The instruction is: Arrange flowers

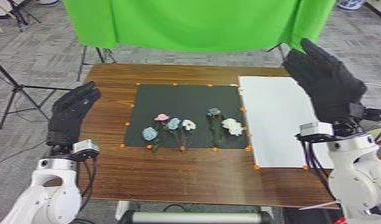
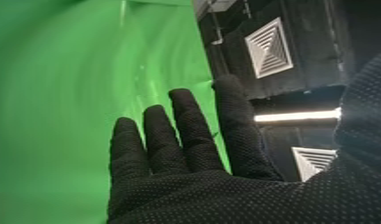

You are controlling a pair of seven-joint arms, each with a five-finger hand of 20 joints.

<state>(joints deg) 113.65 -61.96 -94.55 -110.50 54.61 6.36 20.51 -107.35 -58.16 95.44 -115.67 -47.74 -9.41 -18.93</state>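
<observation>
In the head view the left hand (image 1: 73,111) is over the table's left edge, its fingers relaxed, left of the flowers. The right hand (image 1: 327,82) is raised over the white sheet at the right, fingers straight and nothing held. In the right wrist view the right hand (image 2: 191,165) has its fingers extended. On the dark mat lie a light-blue flower (image 1: 150,133), a pink flower (image 1: 162,117), a blue flower (image 1: 174,123) and a white flower (image 1: 189,125). Farther right are a grey-blue flower (image 1: 214,111) and a white bloom cluster (image 1: 232,126), stems toward the near edge.
The dark mat (image 1: 182,97) and the white sheet (image 1: 271,115) lie on the brown table (image 1: 169,175), with small orange markers along their edges. A green cloth (image 1: 200,25) hangs beyond the table's far edge. Black stands are at the left.
</observation>
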